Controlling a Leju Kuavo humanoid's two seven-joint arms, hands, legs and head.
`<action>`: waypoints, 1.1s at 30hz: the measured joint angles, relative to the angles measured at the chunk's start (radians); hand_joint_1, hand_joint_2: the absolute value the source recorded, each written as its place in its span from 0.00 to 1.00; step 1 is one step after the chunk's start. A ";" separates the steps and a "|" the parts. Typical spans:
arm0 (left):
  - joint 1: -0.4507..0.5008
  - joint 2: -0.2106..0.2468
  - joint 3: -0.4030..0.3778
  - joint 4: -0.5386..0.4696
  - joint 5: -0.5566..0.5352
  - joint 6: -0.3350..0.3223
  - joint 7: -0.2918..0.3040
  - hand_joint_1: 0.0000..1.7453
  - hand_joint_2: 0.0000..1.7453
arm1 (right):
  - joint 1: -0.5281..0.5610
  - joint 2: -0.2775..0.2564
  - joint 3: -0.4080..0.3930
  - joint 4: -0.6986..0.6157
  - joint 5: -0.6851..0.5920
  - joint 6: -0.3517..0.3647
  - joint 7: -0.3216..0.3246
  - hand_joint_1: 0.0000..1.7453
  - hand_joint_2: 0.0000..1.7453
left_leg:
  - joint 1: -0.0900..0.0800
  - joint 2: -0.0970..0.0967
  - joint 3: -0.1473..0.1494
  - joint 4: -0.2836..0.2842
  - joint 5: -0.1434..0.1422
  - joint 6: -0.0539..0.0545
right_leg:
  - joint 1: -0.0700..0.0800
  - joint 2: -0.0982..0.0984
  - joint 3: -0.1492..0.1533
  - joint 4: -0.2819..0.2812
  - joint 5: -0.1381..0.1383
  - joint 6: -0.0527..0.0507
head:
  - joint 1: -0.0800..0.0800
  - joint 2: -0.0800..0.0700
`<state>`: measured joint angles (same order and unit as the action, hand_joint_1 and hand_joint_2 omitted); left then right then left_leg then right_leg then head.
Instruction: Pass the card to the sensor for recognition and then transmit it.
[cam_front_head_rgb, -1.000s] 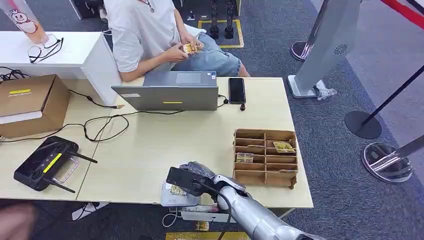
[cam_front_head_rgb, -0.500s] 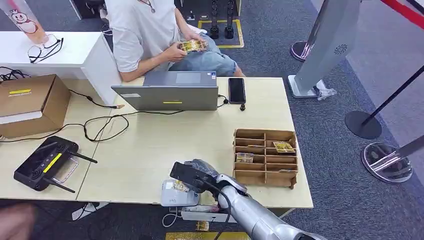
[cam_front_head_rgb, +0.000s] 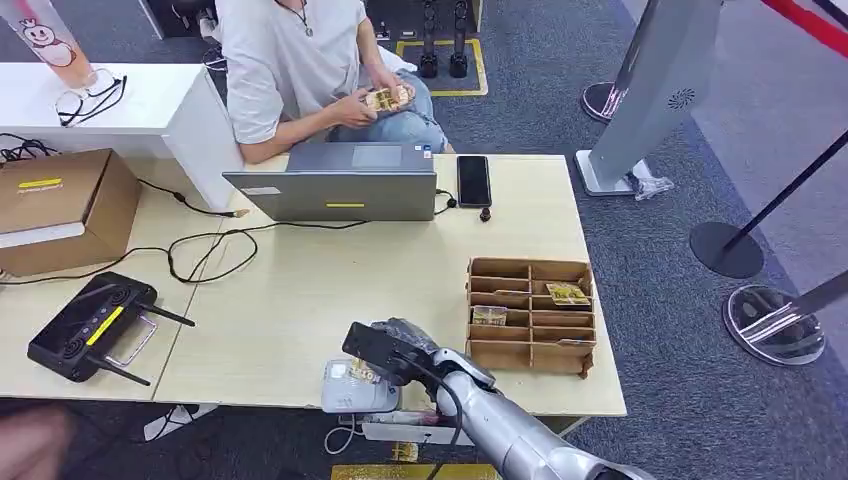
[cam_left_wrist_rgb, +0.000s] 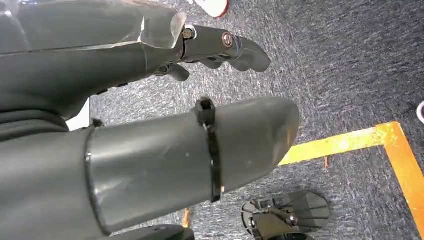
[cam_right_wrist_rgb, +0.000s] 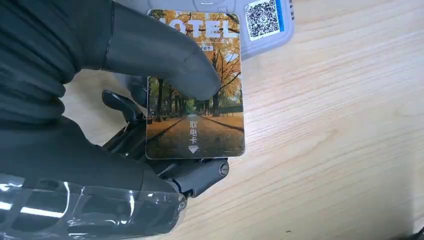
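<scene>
My right hand hovers at the table's front edge and pinches a hotel card printed with autumn trees. In the right wrist view the thumb presses on the card's face while darker fingers support it from behind. The card is held over the grey sensor, whose QR sticker shows just past the card's edge. I cannot tell whether card and sensor touch. My left hand hangs over the grey carpet, fingers loosely extended, holding nothing.
A wooden slotted card rack with a few cards stands to the right of my hand. Farther back lie a laptop, a phone and cables. A black controller and a cardboard box sit left. A seated person holds cards.
My right hand has drifted slightly right and away from me with the card, still over the sensor. The person behind the table has shifted the cards in their hands.
</scene>
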<state>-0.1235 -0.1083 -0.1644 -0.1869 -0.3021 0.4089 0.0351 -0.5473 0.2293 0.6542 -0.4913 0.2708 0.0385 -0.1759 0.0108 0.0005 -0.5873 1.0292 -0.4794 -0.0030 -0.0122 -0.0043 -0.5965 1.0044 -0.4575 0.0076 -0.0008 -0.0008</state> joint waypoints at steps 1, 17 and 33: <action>0.000 0.000 0.000 0.000 0.000 0.000 0.000 0.00 0.00 | 0.000 0.000 0.000 0.000 0.000 0.000 0.000 1.00 1.00 | 0.000 0.000 0.000 0.000 0.000 0.000 | 0.000 0.000 0.000 0.000 0.000 0.000 | 0.000 0.000; -0.002 0.000 0.000 0.000 -0.002 0.000 0.000 0.00 0.00 | -0.004 0.002 -0.010 0.007 0.001 0.000 -0.004 1.00 1.00 | 0.000 0.000 0.000 0.000 0.000 0.000 | 0.000 0.000 0.000 0.000 0.000 0.000 | 0.000 0.000; -0.002 0.000 0.000 0.000 -0.006 0.000 0.000 0.00 0.00 | -0.004 0.002 -0.010 0.008 0.009 0.000 -0.011 1.00 1.00 | 0.000 0.000 0.000 0.000 0.000 0.000 | 0.000 0.000 0.000 0.000 0.000 0.000 | 0.000 0.000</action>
<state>-0.1251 -0.1083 -0.1644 -0.1869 -0.3082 0.4086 0.0351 -0.5515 0.2312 0.6447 -0.4833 0.2800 0.0385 -0.1865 0.0108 0.0005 -0.5873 1.0292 -0.4794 -0.0030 -0.0122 -0.0043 -0.5965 1.0044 -0.4575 0.0076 -0.0008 -0.0008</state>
